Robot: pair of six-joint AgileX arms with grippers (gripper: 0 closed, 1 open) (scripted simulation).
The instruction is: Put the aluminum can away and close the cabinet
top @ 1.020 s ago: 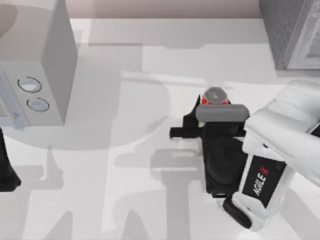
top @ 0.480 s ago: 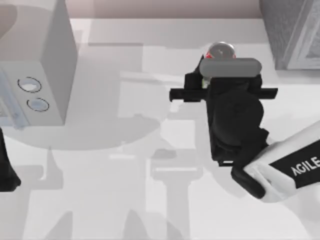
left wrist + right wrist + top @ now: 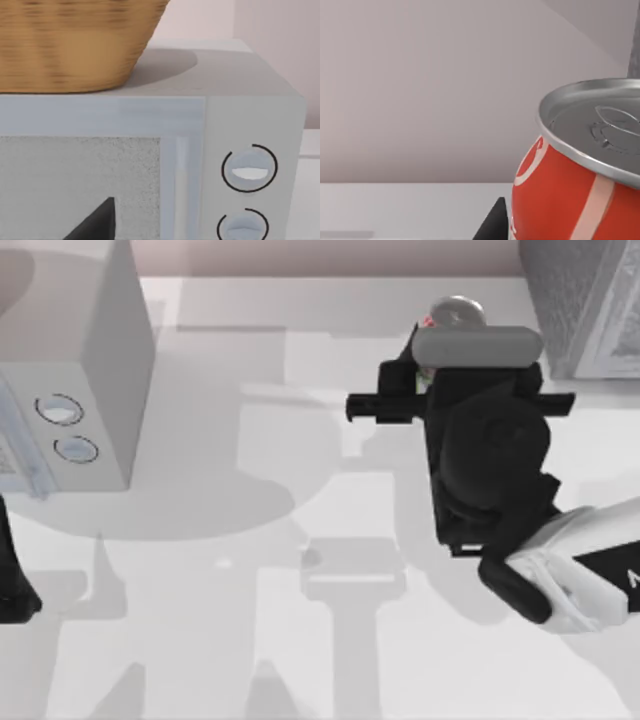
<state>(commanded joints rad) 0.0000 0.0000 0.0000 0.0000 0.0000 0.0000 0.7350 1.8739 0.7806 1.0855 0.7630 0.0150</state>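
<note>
White tabletop (image 3: 200, 640) fills the top view, where the right gripper (image 3: 450, 370) holds the aluminum can (image 3: 455, 312) near the far edge, just left of the dark speckled cabinet (image 3: 570, 300) at the far right corner; the left arm (image 3: 12, 580) sits parked at the left edge. From the right wrist view the can (image 3: 570, 200) shows its red side with white marks and silver top, a dark finger beside it, the fingers pinching it, though no writing is readable. Only the left wrist view shows a woven basket (image 3: 75, 45) standing on the pale box with two round dials (image 3: 248, 169); its contents cannot be seen.
</note>
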